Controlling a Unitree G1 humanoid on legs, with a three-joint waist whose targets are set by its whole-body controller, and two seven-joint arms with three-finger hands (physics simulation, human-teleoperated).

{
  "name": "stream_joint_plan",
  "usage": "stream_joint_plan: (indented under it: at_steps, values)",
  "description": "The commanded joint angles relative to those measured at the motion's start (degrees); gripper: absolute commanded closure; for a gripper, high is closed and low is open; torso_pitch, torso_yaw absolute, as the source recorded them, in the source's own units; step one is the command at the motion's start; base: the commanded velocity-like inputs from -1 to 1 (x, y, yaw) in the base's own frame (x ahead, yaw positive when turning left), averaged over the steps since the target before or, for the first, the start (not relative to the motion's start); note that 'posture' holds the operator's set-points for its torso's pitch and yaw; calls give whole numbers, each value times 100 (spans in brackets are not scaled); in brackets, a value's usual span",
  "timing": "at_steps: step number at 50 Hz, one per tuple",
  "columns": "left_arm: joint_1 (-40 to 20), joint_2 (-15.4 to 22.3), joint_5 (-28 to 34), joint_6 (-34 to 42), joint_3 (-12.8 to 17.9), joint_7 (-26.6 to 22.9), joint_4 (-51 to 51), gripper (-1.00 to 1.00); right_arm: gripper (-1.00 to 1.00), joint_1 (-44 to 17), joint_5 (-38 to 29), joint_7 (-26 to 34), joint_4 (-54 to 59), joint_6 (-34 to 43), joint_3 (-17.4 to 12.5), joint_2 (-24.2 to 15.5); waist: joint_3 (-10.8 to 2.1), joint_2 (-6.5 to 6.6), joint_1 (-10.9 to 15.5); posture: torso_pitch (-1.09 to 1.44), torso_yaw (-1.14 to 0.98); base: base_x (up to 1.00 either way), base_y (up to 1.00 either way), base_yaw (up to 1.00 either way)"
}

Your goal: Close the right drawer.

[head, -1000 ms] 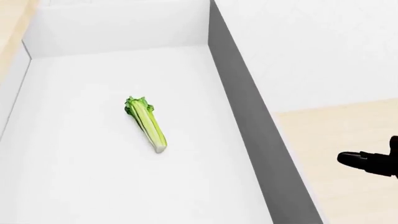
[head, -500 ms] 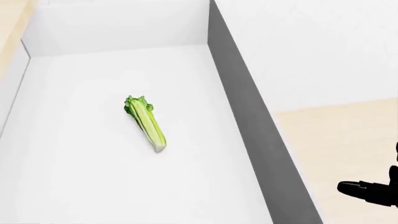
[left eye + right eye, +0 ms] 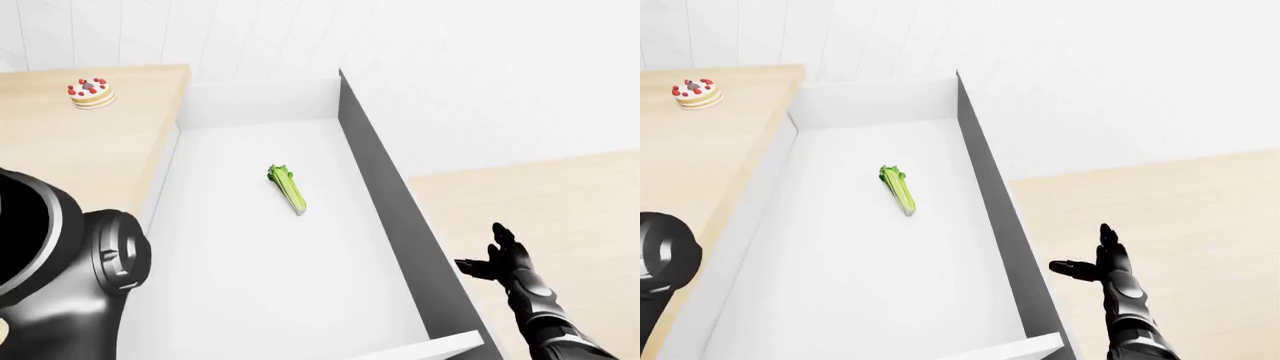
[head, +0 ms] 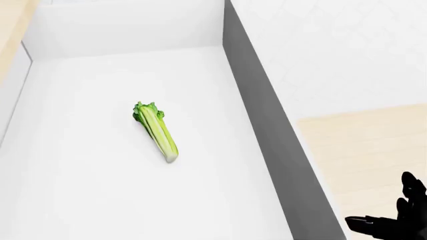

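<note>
Filling most of each view, the drawer (image 3: 250, 300) stands pulled wide open, a long white box with a grey right wall running from the top middle down to the bottom right of the left-eye view. Its white front panel shows at the bottom edge of that view, near the right corner. To the drawer's left lies a pale wooden counter (image 3: 70, 142), and to its right a white wall above a pale wooden floor (image 3: 560, 202).

At the lower left of the left-eye view, the robot's black and grey left arm (image 3: 60, 277) bulks large; its hand is out of sight, so I cannot tell its state. The right hand (image 3: 1108, 264) hangs over the floor just right of the drawer's grey wall, fingers spread and loose, grasping nothing and apart from the wall.

Inside the drawer a stalk of celery (image 4: 157, 131) lies on the white bottom, leafy end toward the top. A small cake (image 3: 91, 91) with red berries sits on the counter, top left.
</note>
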Motion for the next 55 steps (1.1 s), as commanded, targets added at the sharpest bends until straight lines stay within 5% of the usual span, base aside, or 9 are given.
stream_joint_plan:
  at_steps: [1,55]
  values:
    - [-170,49,27,-18,26,20,-26,-100,-100,-180,0,-17,-197,-154,-26,-123,-148,-20,2,0,0,0,0,0]
    - [-213,118,-25,0,68,2,-18,-100,-100,-329,-439,-50,-333,-354,374,702,-162,50,-16,0,0,0,0,0]
